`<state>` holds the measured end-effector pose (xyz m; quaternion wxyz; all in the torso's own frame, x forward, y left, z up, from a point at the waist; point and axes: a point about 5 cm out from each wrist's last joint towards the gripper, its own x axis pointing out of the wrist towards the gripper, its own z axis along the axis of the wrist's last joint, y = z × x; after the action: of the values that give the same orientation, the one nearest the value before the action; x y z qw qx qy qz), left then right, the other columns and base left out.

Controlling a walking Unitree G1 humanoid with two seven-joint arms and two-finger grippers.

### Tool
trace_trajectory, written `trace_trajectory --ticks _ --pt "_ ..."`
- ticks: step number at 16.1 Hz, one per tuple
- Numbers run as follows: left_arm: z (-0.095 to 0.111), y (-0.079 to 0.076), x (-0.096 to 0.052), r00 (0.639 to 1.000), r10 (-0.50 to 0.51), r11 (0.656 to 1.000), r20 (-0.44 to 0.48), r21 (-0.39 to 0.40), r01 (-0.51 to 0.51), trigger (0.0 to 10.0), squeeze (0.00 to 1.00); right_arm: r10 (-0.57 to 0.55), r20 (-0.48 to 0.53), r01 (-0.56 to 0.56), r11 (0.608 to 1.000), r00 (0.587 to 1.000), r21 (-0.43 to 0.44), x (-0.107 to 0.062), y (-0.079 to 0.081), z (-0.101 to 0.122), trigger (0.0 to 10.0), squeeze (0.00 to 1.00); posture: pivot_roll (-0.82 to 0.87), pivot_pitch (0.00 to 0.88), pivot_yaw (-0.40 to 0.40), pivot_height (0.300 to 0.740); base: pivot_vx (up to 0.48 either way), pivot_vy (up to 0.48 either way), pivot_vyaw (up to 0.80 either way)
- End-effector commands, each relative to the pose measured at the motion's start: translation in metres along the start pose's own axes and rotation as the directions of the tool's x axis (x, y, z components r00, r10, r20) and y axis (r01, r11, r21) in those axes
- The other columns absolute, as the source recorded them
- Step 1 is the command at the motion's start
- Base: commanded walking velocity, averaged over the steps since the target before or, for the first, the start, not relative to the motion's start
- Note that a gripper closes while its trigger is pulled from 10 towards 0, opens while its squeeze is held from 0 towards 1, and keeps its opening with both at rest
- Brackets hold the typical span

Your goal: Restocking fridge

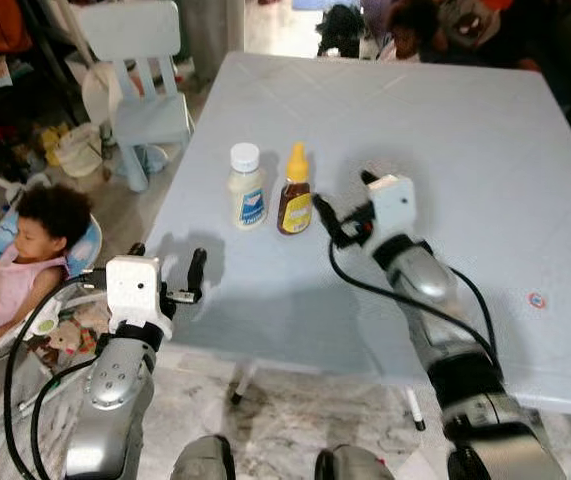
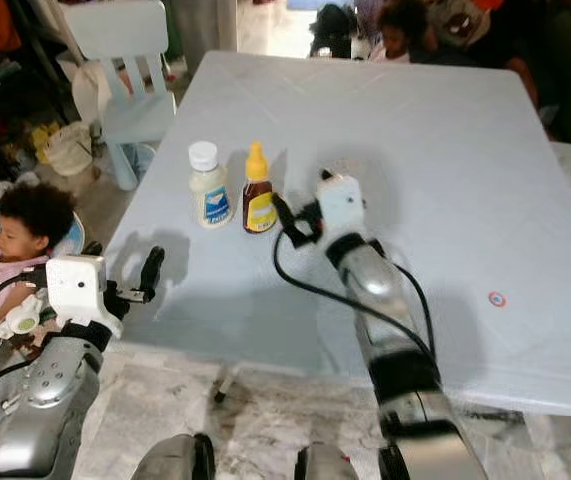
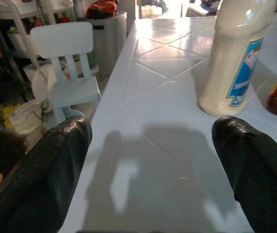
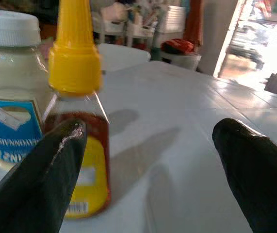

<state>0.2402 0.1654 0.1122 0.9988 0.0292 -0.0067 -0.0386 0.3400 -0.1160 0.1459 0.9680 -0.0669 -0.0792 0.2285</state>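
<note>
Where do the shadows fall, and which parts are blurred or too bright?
Left eye view: both bottles, the mayonnaise jar and the honey bottle, are sharp; the arms cast soft shadows on the table. Right wrist view: near fingers blurred, doorway overexposed. Left wrist view: gripper shadow on the tabletop.

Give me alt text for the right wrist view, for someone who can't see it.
The right gripper, jaws open, hovers over a pale table just beside a yellow-capped brown sauce bottle. A white-capped mayonnaise jar stands next to the bottle, with household clutter blurred behind.
</note>
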Motion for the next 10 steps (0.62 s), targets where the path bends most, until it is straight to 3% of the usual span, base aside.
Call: trace_trajectory --ticks 1,4,10 --pt "0.001 0.003 -0.003 1.0 -0.001 1.0 -0.006 0.015 0.001 10.0 0.0 0.038 0.007 -0.038 0.999 0.999 0.003 0.004 0.005 0.001 10.0 0.0 0.06 0.141 0.014 0.74 0.0 0.0 0.0" --pt "0.002 0.003 -0.006 1.0 -0.004 1.0 -0.012 0.022 0.005 10.0 0.0 0.126 0.018 -0.126 0.992 0.992 0.013 0.011 0.015 0.002 10.0 0.0 0.07 0.148 0.021 0.74 0.0 0.0 0.0" --pt "0.003 0.002 -0.005 1.0 -0.012 1.0 -0.017 0.023 0.012 10.0 0.0 0.152 0.03 -0.152 0.988 0.988 0.01 0.008 0.022 -0.002 10.0 0.0 0.07 0.148 0.02 0.74 0.0 0.0 0.0"
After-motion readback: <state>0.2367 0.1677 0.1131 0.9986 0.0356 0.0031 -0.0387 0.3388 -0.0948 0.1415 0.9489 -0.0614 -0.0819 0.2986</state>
